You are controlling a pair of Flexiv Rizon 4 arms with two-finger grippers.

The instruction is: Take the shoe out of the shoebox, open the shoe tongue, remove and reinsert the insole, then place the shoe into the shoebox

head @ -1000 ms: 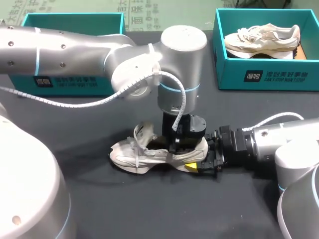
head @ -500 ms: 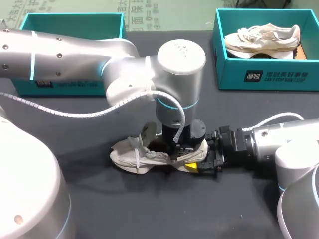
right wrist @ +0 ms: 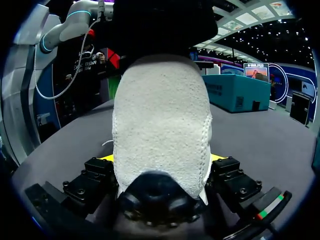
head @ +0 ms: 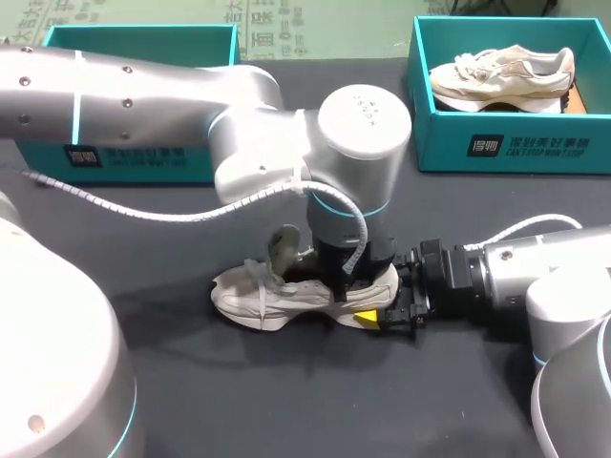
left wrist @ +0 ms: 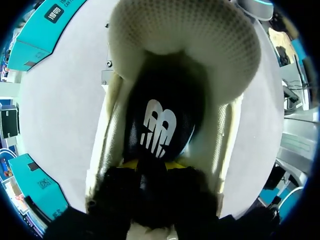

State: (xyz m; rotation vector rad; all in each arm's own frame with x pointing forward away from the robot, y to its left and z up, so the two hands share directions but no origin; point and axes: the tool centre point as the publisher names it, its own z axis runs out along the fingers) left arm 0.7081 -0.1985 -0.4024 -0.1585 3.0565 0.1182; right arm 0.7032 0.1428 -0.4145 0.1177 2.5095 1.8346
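Sitting in rt shoebox (head: 535, 150), 2nd shoe (head: 501, 76) (beige)

Silver arms (head: 143, 86) (cyan-ringed) trail white spiral cables (head: 115, 205); right pincer (right wrist: 162, 165) is black.

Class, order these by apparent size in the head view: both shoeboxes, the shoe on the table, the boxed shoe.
1. left shoebox and right shoebox, alike, the left partly hidden
2. shoe on the table, nearer the camera
3. boxed shoe
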